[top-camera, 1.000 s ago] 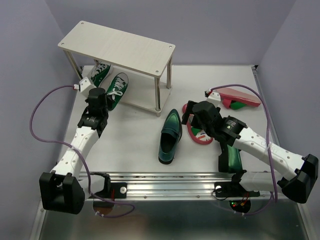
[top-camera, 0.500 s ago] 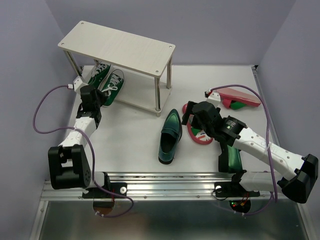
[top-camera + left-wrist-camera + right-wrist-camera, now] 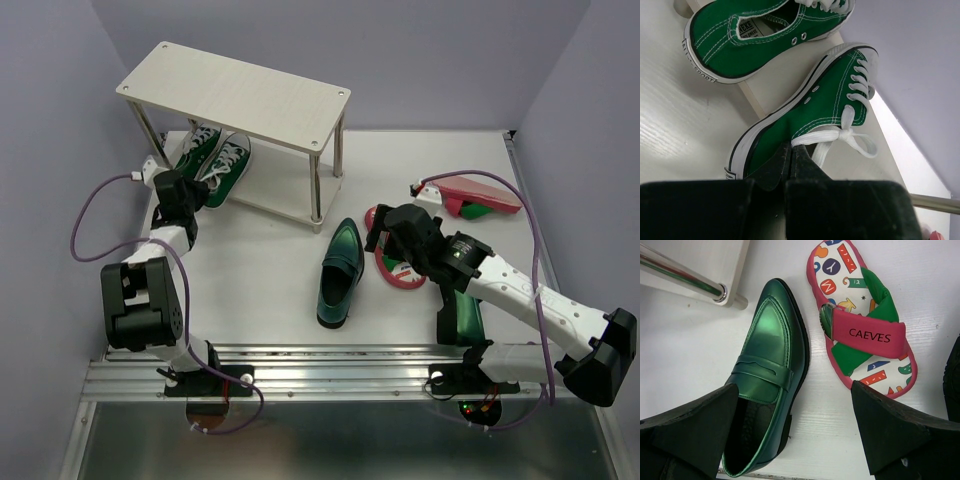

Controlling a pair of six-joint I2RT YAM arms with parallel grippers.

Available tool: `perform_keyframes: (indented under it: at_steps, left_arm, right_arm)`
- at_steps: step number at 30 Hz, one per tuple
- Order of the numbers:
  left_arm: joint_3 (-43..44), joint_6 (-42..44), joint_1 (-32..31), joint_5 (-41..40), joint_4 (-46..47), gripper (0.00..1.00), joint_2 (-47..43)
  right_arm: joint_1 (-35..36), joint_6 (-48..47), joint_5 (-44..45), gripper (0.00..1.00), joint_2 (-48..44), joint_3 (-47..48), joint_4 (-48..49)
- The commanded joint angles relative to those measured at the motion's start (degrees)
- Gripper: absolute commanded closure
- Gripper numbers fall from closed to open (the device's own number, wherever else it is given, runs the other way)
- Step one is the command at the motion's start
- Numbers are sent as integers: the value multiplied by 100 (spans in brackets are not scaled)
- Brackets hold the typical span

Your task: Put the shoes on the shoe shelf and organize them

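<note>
The shoe shelf (image 3: 235,95) stands at the back left. Two green canvas sneakers lie side by side on its lower board (image 3: 275,197), one (image 3: 197,148) to the left of the other (image 3: 228,163). My left gripper (image 3: 183,196) is shut on the right sneaker's (image 3: 830,100) heel collar, beside its white lace; the other sneaker (image 3: 740,40) lies beyond. My right gripper (image 3: 794,390) is open and empty, hovering between a glossy dark green loafer (image 3: 765,365) and a red flip-flop (image 3: 860,315). The top view shows that loafer (image 3: 340,272) mid-table.
A second red flip-flop (image 3: 480,195) lies at the right rear. The second loafer (image 3: 462,318) lies partly under my right arm near the front edge. A silver shelf leg (image 3: 685,275) stands just beyond the loafer's toe.
My left gripper has moved back and left toward the shelf, carrying the sneaker onto the lower board beside its mate. The right arm has not moved.
</note>
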Motion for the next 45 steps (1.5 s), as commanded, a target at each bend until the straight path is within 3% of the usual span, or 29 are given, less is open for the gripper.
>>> perform_keyframes:
  at_steps: [1,6,10,11,12,14,29,36,45]
  left_arm:
    - [468,-260,3,287,931,100,110]
    - [1073,-42,38,322,221,100,435]
    - [1514,231,38,410,-422,69,620]
    - [1532,258,47,410,-492,58,603]
    - [1514,336,38,402,-501,37,568]
    - [1462,416,38,393,-571,29,454]
    - [1294,698,38,-249,-2020,27,-223]
    - [1312,996,38,-143,-2417,16,-189]
    - [1593,1111,3,15,-2725,28,339]
  right_arm:
    - [-2,93,240,0,-170,156,-134]
    - [-2,146,231,0,-179,174,-196]
    - [-2,172,205,0,-170,174,-196]
    - [-2,181,205,0,-170,183,-205]
    - [-2,181,196,0,-170,183,-205]
    - [-2,199,187,0,-170,174,-196]
    - [-2,243,82,0,-108,148,-134]
    - [-2,251,20,0,-65,130,-47]
    - [-2,269,-41,0,-91,113,-20]
